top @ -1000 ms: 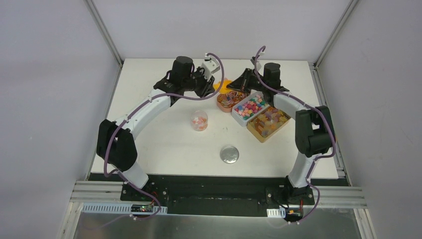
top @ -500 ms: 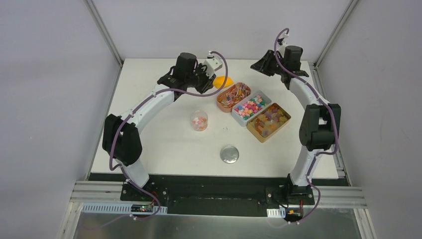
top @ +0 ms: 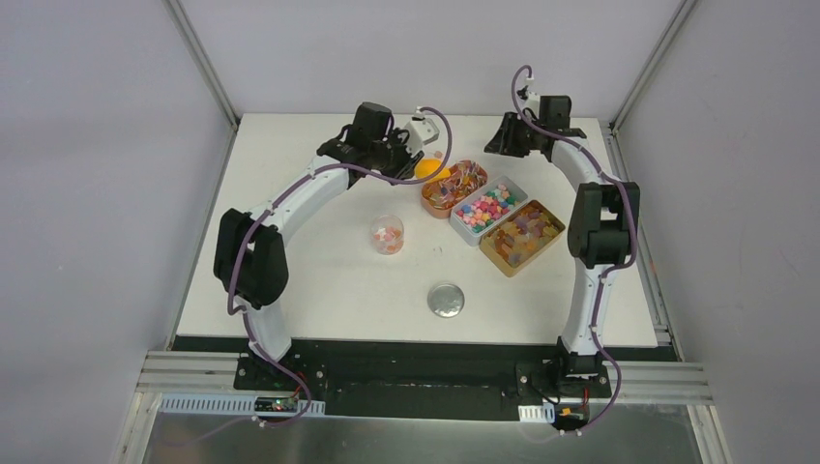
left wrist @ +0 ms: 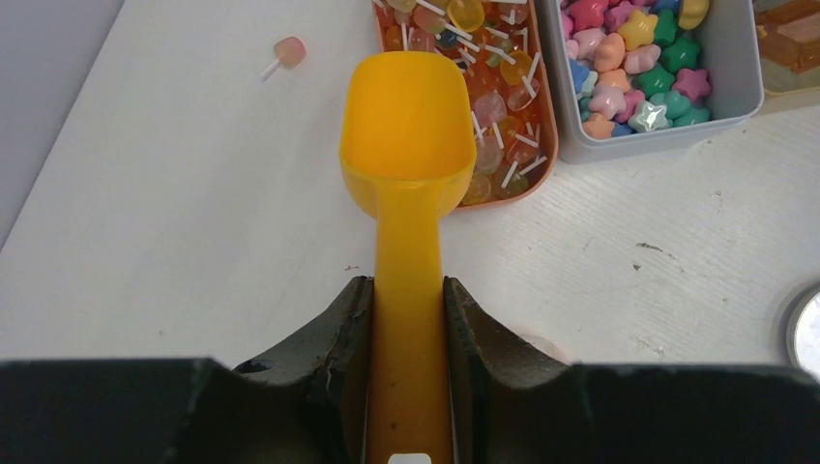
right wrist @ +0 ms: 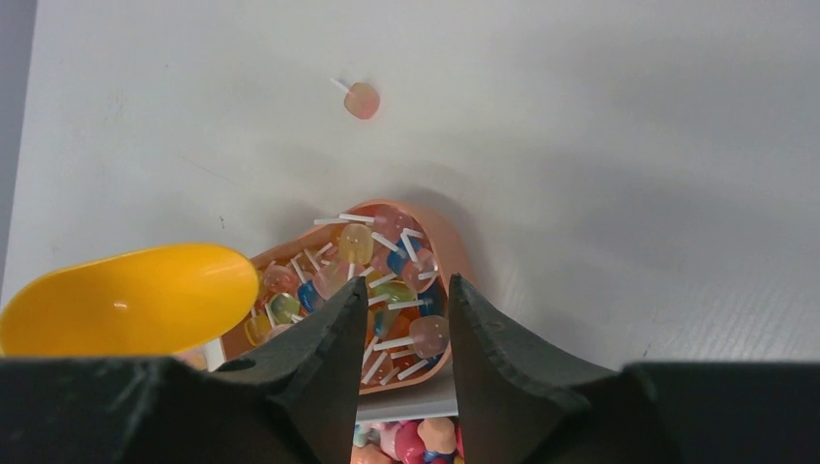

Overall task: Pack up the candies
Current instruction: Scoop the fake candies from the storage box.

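Candies fill three trays at the back right: small lollipops in an orange tray, pastel star shapes in a grey tray, and amber gummies in a third. A clear cup holds a few pink and orange candies. My left gripper is shut on the handle of an orange scoop, whose empty bowl hangs over the left edge of the lollipops. My right gripper stands open and empty behind and right of the lollipops, near the table's far edge.
One loose lollipop lies on the table behind the orange tray, also in the right wrist view as a loose lollipop. A round silver lid sits near the front centre. White walls close in the table at back and sides.
My right arm moved away from the trays and drew back toward the far edge, its jaws opening. My left arm kept the scoop at the lollipop tray.
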`<move>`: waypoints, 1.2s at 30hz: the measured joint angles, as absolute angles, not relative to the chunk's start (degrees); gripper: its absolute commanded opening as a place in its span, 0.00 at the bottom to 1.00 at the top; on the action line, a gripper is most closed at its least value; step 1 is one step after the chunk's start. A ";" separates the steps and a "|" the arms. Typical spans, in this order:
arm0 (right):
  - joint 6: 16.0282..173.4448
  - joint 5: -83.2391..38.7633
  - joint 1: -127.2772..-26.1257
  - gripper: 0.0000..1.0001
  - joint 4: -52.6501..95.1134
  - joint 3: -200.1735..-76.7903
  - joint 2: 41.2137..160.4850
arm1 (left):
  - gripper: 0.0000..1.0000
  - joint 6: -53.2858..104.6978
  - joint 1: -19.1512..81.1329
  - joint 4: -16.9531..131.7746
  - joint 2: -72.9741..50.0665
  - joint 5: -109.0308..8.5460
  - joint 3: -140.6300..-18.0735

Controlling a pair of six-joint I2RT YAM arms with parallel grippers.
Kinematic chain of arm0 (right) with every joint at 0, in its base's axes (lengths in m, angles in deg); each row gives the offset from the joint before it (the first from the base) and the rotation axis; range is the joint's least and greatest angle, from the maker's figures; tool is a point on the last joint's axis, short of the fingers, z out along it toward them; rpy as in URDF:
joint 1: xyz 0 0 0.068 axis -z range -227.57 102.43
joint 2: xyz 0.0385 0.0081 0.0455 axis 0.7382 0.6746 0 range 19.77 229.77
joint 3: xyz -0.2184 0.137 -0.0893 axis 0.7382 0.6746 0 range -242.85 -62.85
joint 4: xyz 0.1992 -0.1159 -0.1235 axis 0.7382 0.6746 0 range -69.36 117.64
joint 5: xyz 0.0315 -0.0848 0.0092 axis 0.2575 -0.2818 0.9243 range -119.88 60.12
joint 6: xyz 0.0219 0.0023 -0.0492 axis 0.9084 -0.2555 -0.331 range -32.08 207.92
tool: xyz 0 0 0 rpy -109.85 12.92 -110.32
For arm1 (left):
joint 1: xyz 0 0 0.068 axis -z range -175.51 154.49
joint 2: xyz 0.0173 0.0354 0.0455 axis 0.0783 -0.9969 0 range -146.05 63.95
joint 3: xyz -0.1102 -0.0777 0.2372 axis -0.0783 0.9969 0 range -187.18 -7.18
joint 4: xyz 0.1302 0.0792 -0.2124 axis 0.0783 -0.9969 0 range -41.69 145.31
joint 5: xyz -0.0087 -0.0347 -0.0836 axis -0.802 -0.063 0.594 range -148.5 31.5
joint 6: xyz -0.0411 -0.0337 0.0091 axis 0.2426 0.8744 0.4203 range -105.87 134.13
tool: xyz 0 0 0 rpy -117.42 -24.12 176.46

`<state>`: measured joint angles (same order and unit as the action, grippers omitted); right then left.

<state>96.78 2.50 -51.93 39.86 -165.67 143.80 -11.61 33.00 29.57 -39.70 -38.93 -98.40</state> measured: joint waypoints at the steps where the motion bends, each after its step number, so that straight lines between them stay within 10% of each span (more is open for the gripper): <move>1: 96.28 2.52 -51.85 0.37 40.30 -166.02 144.04 | 0.00 -12.20 33.00 29.53 -39.94 -38.91 -98.51; 36: 90.36 4.29 -50.56 0.30 41.50 -166.18 149.17 | 0.00 -24.72 35.23 23.12 -50.63 -36.99 -108.59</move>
<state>90.36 4.29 -50.56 41.50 -166.18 149.17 -24.72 35.23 23.12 -50.63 -36.99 -108.59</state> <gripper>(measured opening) 0.304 0.274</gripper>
